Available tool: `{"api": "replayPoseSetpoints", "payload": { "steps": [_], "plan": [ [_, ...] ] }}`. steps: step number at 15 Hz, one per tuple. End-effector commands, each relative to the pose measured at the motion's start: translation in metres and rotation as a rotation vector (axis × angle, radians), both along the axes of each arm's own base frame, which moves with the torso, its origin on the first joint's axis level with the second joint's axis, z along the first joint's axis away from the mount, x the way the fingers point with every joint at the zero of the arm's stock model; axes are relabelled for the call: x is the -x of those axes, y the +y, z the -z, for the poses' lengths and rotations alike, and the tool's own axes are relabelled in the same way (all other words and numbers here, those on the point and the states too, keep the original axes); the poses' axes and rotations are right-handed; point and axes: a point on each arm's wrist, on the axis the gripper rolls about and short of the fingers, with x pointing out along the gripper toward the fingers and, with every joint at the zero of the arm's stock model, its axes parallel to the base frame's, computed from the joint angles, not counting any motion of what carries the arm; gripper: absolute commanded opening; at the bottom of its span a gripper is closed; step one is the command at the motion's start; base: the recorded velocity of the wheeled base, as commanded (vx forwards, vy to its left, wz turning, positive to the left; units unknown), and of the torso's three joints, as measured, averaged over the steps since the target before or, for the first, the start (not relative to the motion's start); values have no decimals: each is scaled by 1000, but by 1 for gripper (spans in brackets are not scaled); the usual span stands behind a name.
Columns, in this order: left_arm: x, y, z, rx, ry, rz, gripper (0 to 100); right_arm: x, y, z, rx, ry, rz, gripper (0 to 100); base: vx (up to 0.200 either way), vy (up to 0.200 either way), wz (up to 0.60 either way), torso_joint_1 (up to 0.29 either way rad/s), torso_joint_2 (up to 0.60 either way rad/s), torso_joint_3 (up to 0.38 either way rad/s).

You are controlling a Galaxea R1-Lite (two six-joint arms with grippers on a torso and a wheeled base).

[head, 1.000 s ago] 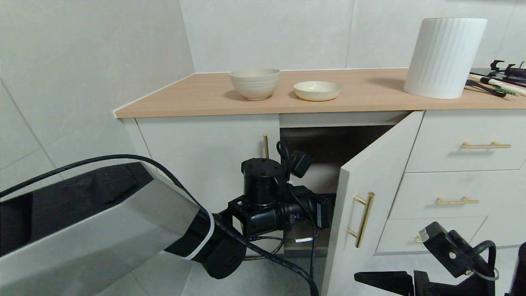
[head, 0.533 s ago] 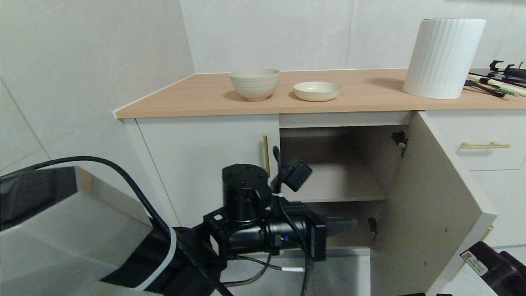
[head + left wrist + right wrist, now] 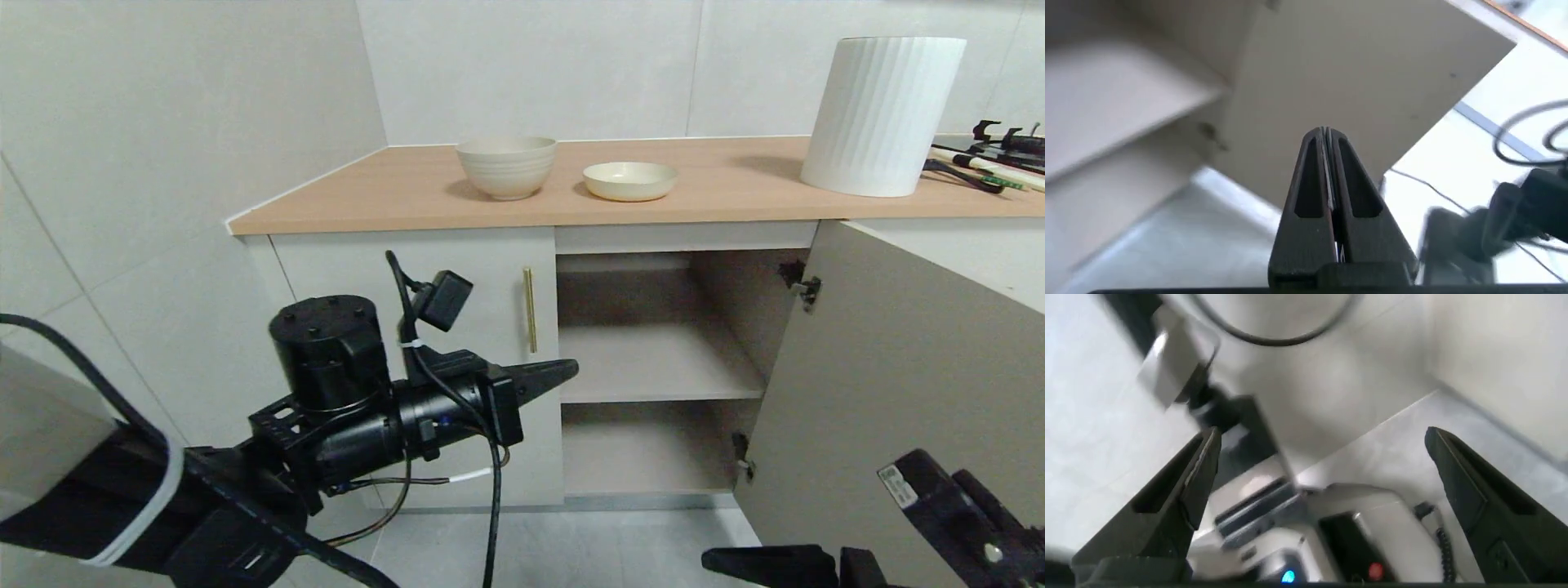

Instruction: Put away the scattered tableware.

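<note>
A ribbed beige bowl (image 3: pixel 507 166) and a shallow cream dish (image 3: pixel 629 180) stand side by side on the wooden countertop (image 3: pixel 392 196). Below them the cabinet's right door (image 3: pixel 898 384) stands wide open, showing two bare shelves (image 3: pixel 653 367). My left gripper (image 3: pixel 563 371) hangs in front of the closed left door, level with the upper shelf, its fingers (image 3: pixel 1323 175) pressed together with nothing between them. My right gripper (image 3: pixel 1323 482) is low in my view, in front of the open door, with its two fingers (image 3: pixel 1180 498) spread wide apart and empty.
A tall white ribbed canister (image 3: pixel 882 114) stands on the counter's right part, with several utensils (image 3: pixel 984 167) behind it. The closed left door carries a gold handle (image 3: pixel 529 309). Tiled wall bounds the left side; grey floor (image 3: pixel 571 547) lies before the cabinet.
The right cabinet door has swung from partly open to wide open. My left arm has drawn back to the left, away from the opening. The right arm shifted low at the right.
</note>
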Motion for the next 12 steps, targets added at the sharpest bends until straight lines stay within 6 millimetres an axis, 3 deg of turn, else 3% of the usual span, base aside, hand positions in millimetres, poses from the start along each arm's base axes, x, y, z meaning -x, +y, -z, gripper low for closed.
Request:
{"api": "replayPoseSetpoints", "payload": {
  "steps": [1, 3, 4, 8, 10, 11, 12],
  "plan": [
    [11, 46, -25, -12, -70, -146, 0, -27, 17, -14, -23, -25, 98, 100, 0, 0, 0, 0, 0, 0],
    [12, 70, -32, -55, -82, -299, 0, -59, 20, -28, -17, -22, 198, 100, 0, 0, 0, 0, 0, 0],
    [22, 81, -39, -71, -66, -353, 0, -75, 21, -37, -2, -11, 244, 100, 0, 0, 0, 0, 0, 0],
    [58, 102, -69, -102, -28, -455, 0, -122, 12, -79, 96, -6, 424, 100, 0, 0, 0, 0, 0, 0],
    [66, 118, -81, -110, -13, -517, 0, -138, 14, -94, 134, -56, 490, 100, 0, 0, 0, 0, 0, 0],
    [66, 118, -81, -110, -13, -517, 100, -138, 14, -94, 134, -56, 490, 100, 0, 0, 0, 0, 0, 0],
    [69, 126, -81, -137, 37, -547, 100, -138, 11, -94, 149, -66, 521, 100, 0, 0, 0, 0, 0, 0]
  ]
}}
